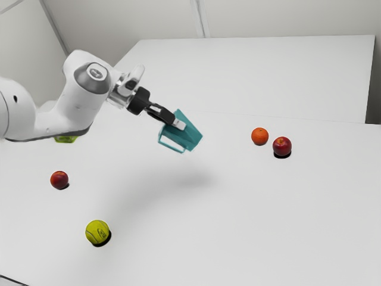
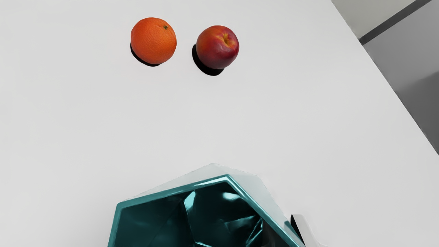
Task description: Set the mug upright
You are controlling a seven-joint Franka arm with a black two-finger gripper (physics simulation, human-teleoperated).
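Gripper (image 1: pixel 178 124) clamped on 1 mug (image 1: pixel 190 136) | 1 orange (image 1: pixel 259 136) | 2 red fruits (image 1: pixel 282 146) | 1 tennis ball (image 1: pixel 97 232) | mug teal, faceted, tilted midair

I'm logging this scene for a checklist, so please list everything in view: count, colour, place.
Mug: 1, teal, tilted, held above the table
Orange: 1, orange, on the table
Round fruit: 1, red, beside the orange
Second round fruit: 1, red, toward the exterior view's left
Tennis ball: 1, yellow-green, near the exterior view's bottom left
Partly hidden object: 1, yellow-green, behind the arm
Table: 1, white, under the fruits and ball
Walls: pale grey, at the back, count unclear
Arm: 1, white and grey
Hand: 1, mostly black, gripping the mug
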